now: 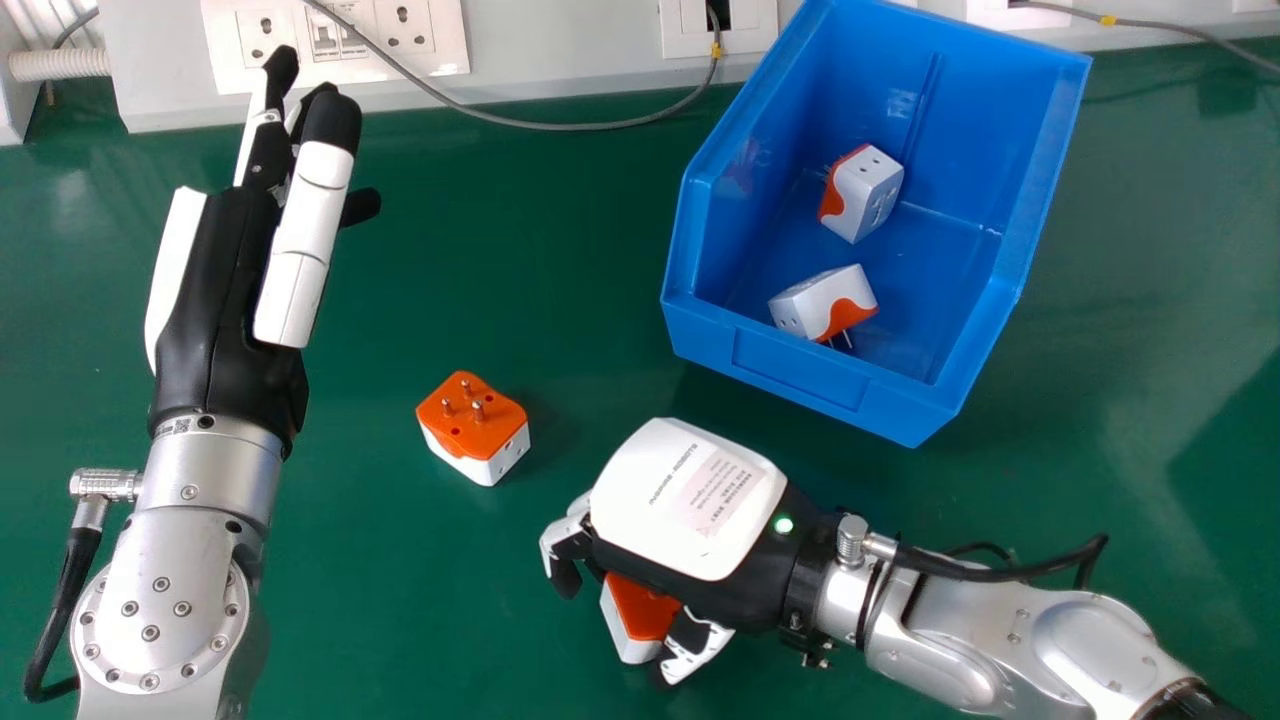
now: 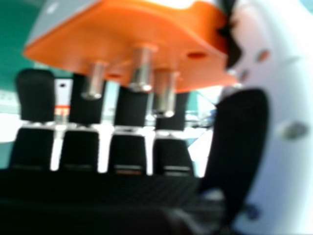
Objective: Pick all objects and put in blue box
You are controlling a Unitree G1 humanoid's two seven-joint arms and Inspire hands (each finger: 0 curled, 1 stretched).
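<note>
My right hand (image 1: 690,510) is low over the table with loosely bent fingers, closed around an orange and white adapter (image 1: 640,610). The thumb is beside that adapter, whose far part the hand covers. In the right hand view, the adapter (image 2: 132,39) shows its metal pins, and the hand (image 2: 234,142) has its thumb close by. A second adapter (image 1: 474,428) lies pins up on the green table. Inside the blue box (image 1: 815,385) are two more adapters, one farther back (image 1: 862,193) and one nearer (image 1: 825,303). My left hand (image 1: 225,290) is open, its fingers straight, at the left.
White wall sockets (image 1: 335,40) line the back, with a grey cable (image 1: 560,126) curving across the table's far edge. The green tabletop (image 1: 450,270) stretches between my left hand and the box. Another cable (image 1: 1180,35) crosses the back right.
</note>
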